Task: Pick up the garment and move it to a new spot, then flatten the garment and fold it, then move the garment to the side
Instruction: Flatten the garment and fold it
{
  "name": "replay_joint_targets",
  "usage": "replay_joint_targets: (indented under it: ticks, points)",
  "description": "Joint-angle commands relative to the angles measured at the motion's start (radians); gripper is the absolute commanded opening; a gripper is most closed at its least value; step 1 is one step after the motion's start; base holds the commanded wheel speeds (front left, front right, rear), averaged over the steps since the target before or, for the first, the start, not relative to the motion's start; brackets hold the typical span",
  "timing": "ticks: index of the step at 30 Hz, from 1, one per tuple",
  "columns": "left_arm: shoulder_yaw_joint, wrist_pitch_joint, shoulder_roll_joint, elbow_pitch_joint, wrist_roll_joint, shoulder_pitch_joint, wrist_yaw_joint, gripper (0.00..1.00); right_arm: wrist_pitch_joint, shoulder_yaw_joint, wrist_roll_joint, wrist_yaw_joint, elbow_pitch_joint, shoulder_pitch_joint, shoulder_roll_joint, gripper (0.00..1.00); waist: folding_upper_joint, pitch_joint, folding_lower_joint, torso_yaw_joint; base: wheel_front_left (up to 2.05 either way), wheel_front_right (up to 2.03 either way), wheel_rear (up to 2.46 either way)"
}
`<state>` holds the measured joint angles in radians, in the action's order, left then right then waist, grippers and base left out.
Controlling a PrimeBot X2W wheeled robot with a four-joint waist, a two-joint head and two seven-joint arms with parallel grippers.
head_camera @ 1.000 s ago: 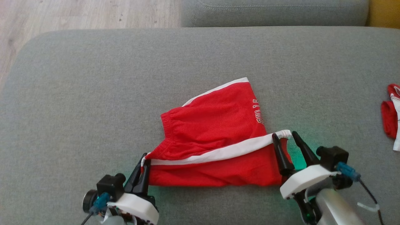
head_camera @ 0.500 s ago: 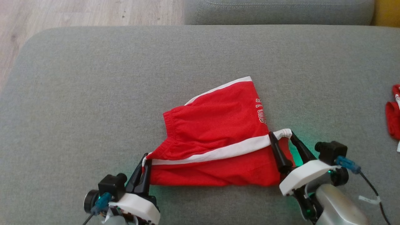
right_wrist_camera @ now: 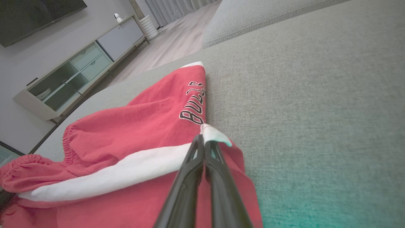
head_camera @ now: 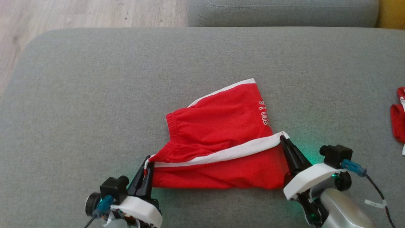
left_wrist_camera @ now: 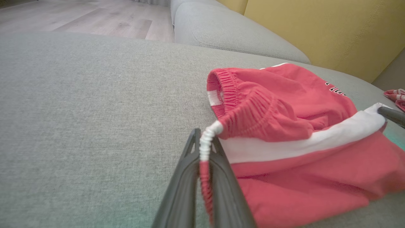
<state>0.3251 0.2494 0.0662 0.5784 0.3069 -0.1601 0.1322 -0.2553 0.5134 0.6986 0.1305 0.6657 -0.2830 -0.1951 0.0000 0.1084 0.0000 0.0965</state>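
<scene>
The red shorts (head_camera: 221, 133) lie mid-cushion on the grey sofa (head_camera: 95, 95), with their bulk spread away from the robot. Their white stripe (head_camera: 221, 153) runs crosswise, one end in each grip. The left gripper (head_camera: 146, 167) is pinched tight on the waistband (left_wrist_camera: 204, 145). The right gripper (head_camera: 284, 141) is pinched tight on the hem corner (right_wrist_camera: 215, 133). Judgement: a lift should keep that stripe level. The left wrist view shows the gathered elastic in the pinch, while the right wrist view shows the lettering (right_wrist_camera: 193, 106) plainly.

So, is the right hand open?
No, the right hand is pinched shut on the white stripe of the red shorts.
</scene>
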Motion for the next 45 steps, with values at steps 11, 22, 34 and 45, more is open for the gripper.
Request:
replay_joint_targets:
  ticks: [11, 22, 34, 45]
  points:
    - [-0.056, 0.012, 0.072, -0.138, 0.022, -0.095, -0.002, 0.0, -0.006, -0.131, -0.059, 0.0, -0.181, -0.037, 0.024, 0.0, 0.0, -0.098, 0.0, -0.022, 0.0, 0.0, 0.0]
    - [-0.028, -0.049, 0.221, -0.274, 0.2, -0.451, -0.002, 0.0, -0.006, -0.221, -0.054, 0.0, -0.463, -0.214, -0.063, 0.0, 0.0, -0.143, 0.0, -0.089, 0.0, 0.0, 0.0]
    - [-0.006, -0.147, 0.164, -0.112, 0.344, -0.817, -0.002, 0.0, 0.017, -0.174, -0.118, 0.0, -0.293, -0.627, -0.056, 0.0, 0.0, 0.095, 0.0, -0.132, 0.0, 0.0, 0.0]
    - [-0.016, 0.01, 0.08, 0.028, 0.375, -1.04, -0.002, 0.0, -0.006, -0.345, -0.312, 0.0, -0.213, -0.829, 0.049, 0.0, 0.0, 0.194, 0.0, -0.157, 0.0, 0.0, 0.0]
